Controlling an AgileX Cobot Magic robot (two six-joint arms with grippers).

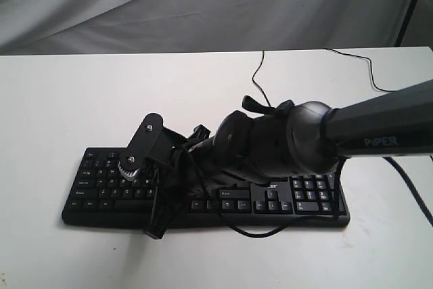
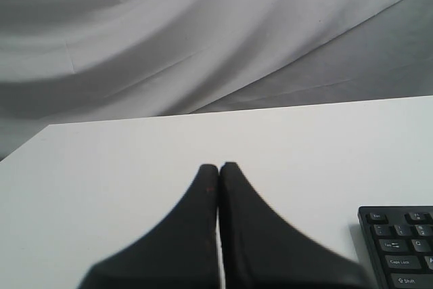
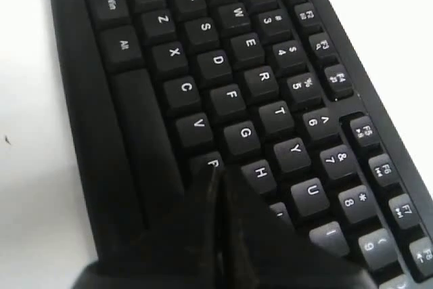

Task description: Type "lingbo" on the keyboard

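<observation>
"Where was the keyboard (image 1: pixel 101 181)?"

"Along the desk's (image 1: pixel 67 99) front edge. My left gripper (image 2: pixel 218 166) and right gripper (image 3: pixel 216 174) were pinched together, empty. The right hung beside the H key (image 3: pixel 260 172)."

"Risk?"

"I feared it straddling two keys and typing a stray letter."

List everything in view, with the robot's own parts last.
keyboard: one, black with white legends, on the table near its front edge
table: one, white, under everything
thin cables: two, black, on the table behind the keyboard
cloth backdrop: one, grey-white, behind the table
pole: one, black, upper right behind the table
right arm: one, dark grey, marked PIPER, reaching in over the keyboard
right gripper: one, black, shut, over the letter keys
left gripper: one, black, shut, over bare table off the keyboard's Caps Lock end
</observation>
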